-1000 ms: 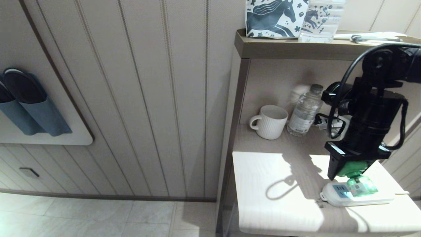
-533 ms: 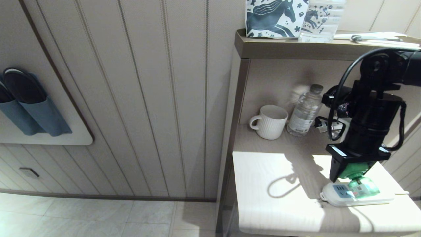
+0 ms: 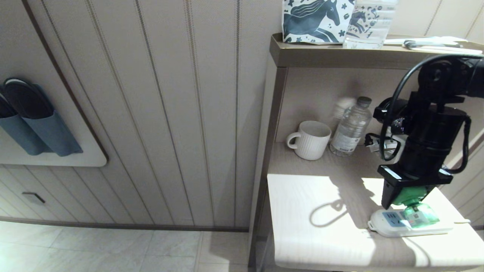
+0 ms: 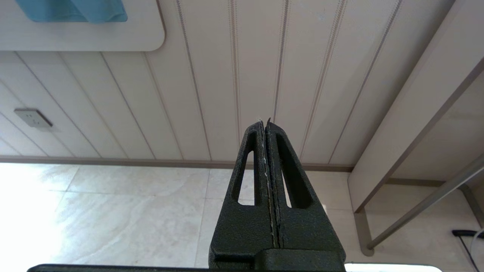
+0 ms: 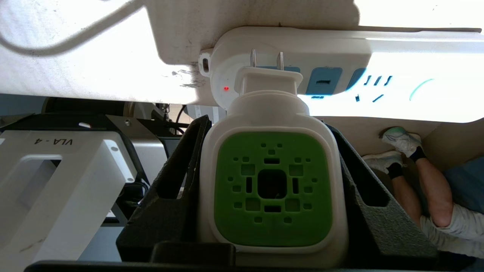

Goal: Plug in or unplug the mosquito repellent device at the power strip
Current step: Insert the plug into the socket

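My right gripper point(image 3: 405, 197) points down over the shelf table and is shut on the mosquito repellent device point(image 3: 415, 213), gripping its white and green head point(image 5: 272, 189) by the sides. The translucent green bottle lies low over the power strip point(image 3: 427, 228), a white bar near the table's front right. In the right wrist view the two metal prongs stand exposed, their tips at the light-blue socket face nearest the strip's point(image 5: 329, 45) rounded end, beside a small red light. My left gripper point(image 4: 264, 121) is shut and empty, hanging over the floor by the wall.
A white ribbed mug point(image 3: 311, 139) and a clear water bottle point(image 3: 351, 128) stand at the back of the table point(image 3: 302, 211). The upper shelf point(image 3: 340, 54) carries a horse-print bag and another bottle. Blue slippers point(image 3: 34, 121) hang on the wall. A person's legs point(image 5: 427, 185) show in the right wrist view.
My right arm has drifted slightly right, keeping the device at about the same height over the power strip. The grip is unchanged.
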